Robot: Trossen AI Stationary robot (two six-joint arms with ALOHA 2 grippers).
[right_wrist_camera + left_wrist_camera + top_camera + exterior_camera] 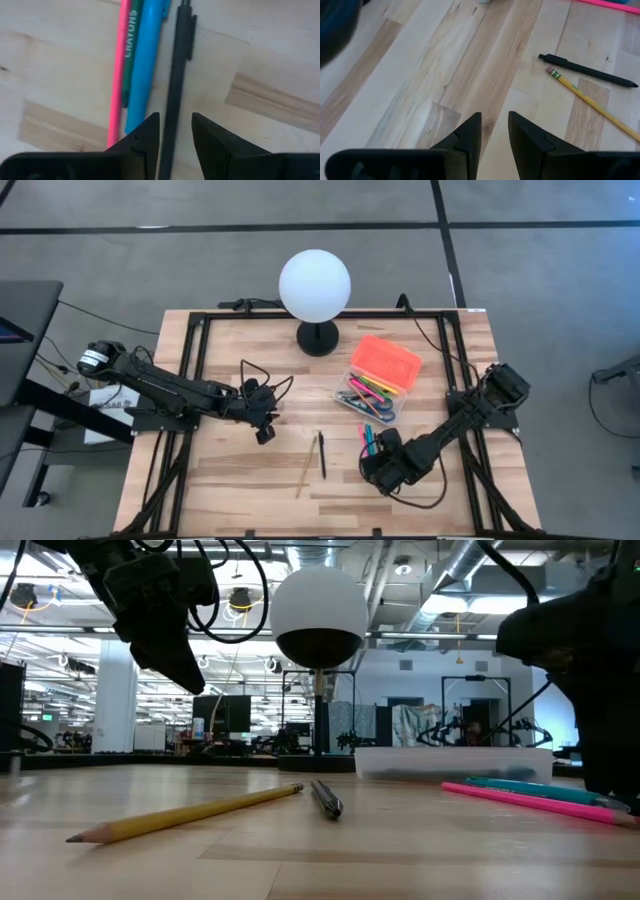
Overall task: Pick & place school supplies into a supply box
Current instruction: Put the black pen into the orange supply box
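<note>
The right gripper [175, 132], jaws parted, straddles a slim black pen [176, 80] just short of the clear orange-lidded plastic case [378, 380]; closing off-centre, it might catch the neighbouring blue marker [145, 60]; left gripper [494, 131] hovers parted, empty.

Bare table [230, 470] lies open; the globe lamp [315, 285] blocks the far middle.

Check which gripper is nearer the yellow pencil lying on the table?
Left. The left gripper hovers just left of the yellow pencil; the right gripper sits farther off on its other side, over a black pen.
</note>
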